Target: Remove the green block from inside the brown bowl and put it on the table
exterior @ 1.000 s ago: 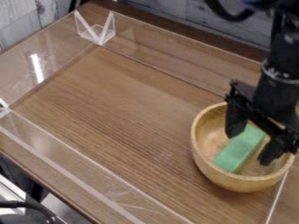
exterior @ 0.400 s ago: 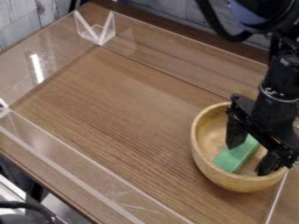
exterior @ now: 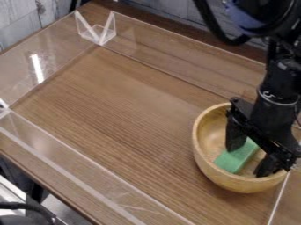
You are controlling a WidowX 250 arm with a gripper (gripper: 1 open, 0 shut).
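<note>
Arm: mostly black, matte finish, built of stacked blocky and rounded segments. Black cables (exterior: 223, 22) loop near its upper part at the top edge of view; a blue patch shows among them. Gripper (exterior: 258, 146): black, boxy body with two long, flat, dark fingers (exterior: 237, 139) set well apart. No readable markings, labels or screws; the picture is too coarse for finer detail.
</note>
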